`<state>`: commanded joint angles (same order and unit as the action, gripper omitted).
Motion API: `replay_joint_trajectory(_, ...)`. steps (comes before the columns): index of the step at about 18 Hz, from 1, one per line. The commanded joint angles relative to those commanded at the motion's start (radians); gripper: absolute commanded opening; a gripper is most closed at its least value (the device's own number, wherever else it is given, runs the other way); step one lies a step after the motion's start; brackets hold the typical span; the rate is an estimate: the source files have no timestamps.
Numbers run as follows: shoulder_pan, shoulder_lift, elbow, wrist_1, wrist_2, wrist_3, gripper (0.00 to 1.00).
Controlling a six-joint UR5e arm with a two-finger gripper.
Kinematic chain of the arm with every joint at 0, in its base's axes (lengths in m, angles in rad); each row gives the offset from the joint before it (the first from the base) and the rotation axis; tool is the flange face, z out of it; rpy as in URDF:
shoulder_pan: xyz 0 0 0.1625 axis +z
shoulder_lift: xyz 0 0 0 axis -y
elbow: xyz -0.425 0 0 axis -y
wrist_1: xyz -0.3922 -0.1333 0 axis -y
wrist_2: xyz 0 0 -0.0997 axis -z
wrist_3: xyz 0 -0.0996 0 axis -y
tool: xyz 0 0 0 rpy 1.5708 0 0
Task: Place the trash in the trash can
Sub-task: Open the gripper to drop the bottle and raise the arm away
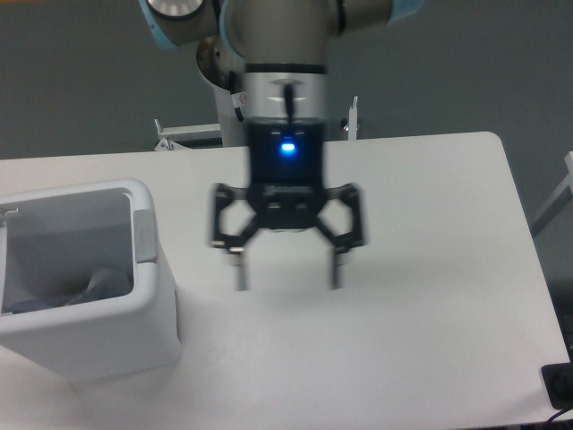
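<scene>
The white trash can [152,305] stands at the left of the table, with a grey panel [143,237] on its right rim. Inside it I see a crumpled, pale translucent item [85,291] against the bottom; I cannot tell whether it is the bottle or the wrapper. No trash shows on the table top. My gripper [287,269] hangs over the middle of the table, to the right of the can. It is motion-blurred, its fingers [240,269] spread wide apart with nothing between them.
The white table [430,269] has its right edge near the frame's right side. A dark object [560,385] sits at the bottom right corner. A white metal bracket [188,134] stands behind the table's back edge.
</scene>
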<state>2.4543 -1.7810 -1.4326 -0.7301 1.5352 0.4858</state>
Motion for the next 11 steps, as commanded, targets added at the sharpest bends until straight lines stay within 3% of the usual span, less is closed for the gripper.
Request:
replay_joint_trajectory(2,0.037,0.037,-0.041,-0.047,0.026,0.104,1.0)
replay_joint_trajectory(7,0.15,0.162,-0.121,-0.254,0.034,0.456,1.0)
replay_joint_trajectory(9,0.193,0.187,-0.129,-0.314,0.025,0.47,1.0)
replay_joint_trajectory(11,0.204,0.199,-0.135,-0.328,0.025,0.47,1.0)
